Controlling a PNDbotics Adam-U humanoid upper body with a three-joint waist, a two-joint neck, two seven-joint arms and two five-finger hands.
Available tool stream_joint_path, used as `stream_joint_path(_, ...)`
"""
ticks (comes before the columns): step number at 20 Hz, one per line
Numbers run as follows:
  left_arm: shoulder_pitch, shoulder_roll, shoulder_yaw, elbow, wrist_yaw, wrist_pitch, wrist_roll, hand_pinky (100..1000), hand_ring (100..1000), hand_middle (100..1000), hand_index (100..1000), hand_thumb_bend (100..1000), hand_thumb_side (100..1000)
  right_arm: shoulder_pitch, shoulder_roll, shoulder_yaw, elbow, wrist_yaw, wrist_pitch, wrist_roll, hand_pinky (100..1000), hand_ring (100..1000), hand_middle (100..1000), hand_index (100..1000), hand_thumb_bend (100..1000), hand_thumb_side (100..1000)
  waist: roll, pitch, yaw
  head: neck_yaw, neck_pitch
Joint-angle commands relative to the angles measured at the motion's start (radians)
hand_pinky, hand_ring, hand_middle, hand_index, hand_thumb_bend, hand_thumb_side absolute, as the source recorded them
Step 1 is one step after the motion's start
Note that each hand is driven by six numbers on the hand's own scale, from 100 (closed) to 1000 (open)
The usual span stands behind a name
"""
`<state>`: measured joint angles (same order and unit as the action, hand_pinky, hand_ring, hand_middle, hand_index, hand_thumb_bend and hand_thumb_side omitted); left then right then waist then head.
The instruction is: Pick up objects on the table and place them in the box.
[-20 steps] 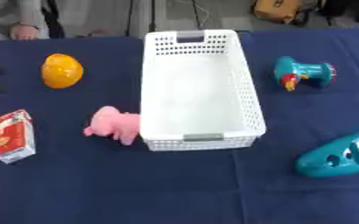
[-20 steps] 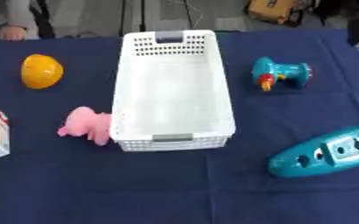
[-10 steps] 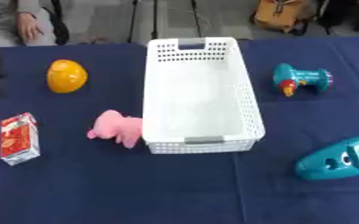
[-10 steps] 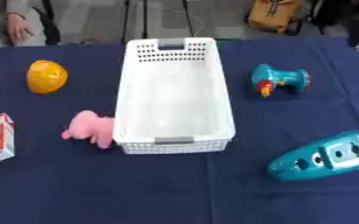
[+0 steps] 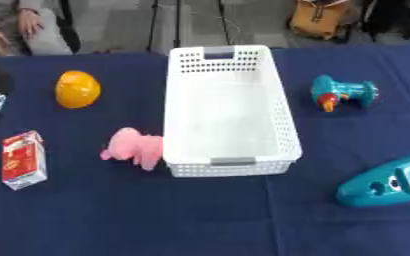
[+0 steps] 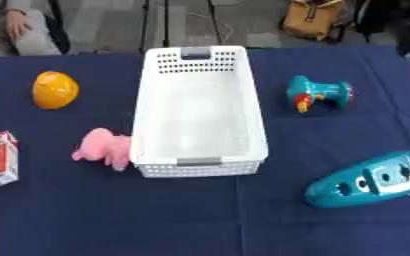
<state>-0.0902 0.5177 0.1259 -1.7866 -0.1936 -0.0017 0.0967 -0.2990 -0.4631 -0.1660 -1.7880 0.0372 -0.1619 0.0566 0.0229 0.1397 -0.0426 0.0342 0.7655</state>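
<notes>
While I am watching the blue table, the empty white box is sitting mid-table, teal boat right, pink pig touching its left wall, carton and orange ball farther left, hands' fingers unreadable at the edges.

The dark navy cloth-covered table filled most of the view, its far edge running straight across near the top. Beyond that edge was a pale grey floor under pretty flat, even light. A mustard-yellow fabric bag sat on the floor off the table's far right corner. A couple of thin dark legs of some stand rose behind the far edge, with a thin cable trailing nearby.
</notes>
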Motion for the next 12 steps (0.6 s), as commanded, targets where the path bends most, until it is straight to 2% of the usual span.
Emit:
stream_joint_path(1, 0.004, 0.075, 0.001, 0.005, -0.104, 0.043, -0.078, 421, 613, 733, 834, 668, 775, -0.007, -0.034, -0.009, -0.006, -0.003, -0.002, 0.003, 525, 511, 605, 810, 471, 571, 0.001, -0.016, 0.0, -0.007, 0.005)
stream_joint_path(2, 0.005, 0.083, 0.0, 0.013, -0.16, 0.077, -0.121, 435, 621, 738, 835, 694, 776, -0.005, -0.034, -0.009, -0.005, -0.003, -0.001, 0.002, 525, 511, 605, 810, 471, 571, 0.001, -0.017, 0.001, -0.014, 0.005)
stream_joint_path(3, 0.003, 0.085, 0.001, 0.014, -0.219, 0.111, -0.163, 466, 639, 749, 834, 767, 771, -0.003, -0.034, -0.01, -0.004, -0.003, -0.001, 0.002, 525, 511, 605, 810, 471, 571, 0.001, -0.018, 0.001, -0.019, 0.005)
stream_joint_path(6, -0.002, 0.076, 0.002, -0.005, -0.367, 0.194, -0.255, 475, 645, 752, 834, 812, 767, -0.003, -0.033, -0.008, -0.002, -0.004, -0.002, 0.004, 525, 511, 605, 810, 470, 571, 0.001, -0.019, 0.002, -0.027, 0.005)
stream_joint_path(7, -0.003, 0.071, 0.002, -0.009, -0.4, 0.218, -0.275, 442, 630, 743, 830, 866, 740, -0.002, -0.033, -0.008, -0.002, -0.005, -0.002, 0.005, 525, 511, 605, 811, 470, 571, 0.0, -0.02, 0.002, -0.031, 0.005)
stream_joint_path(9, -0.008, 0.06, -0.001, -0.007, -0.447, 0.266, -0.307, 428, 624, 740, 829, 892, 723, -0.002, -0.033, -0.008, -0.001, -0.005, -0.003, 0.006, 525, 511, 605, 811, 468, 572, 0.0, -0.021, 0.002, -0.036, 0.005)
stream_joint_path(12, -0.015, 0.049, -0.007, 0.017, -0.488, 0.316, -0.349, 454, 655, 754, 832, 925, 702, -0.001, -0.032, -0.009, -0.001, -0.006, -0.003, 0.006, 526, 511, 605, 811, 468, 572, -0.002, -0.022, 0.001, -0.037, 0.005)
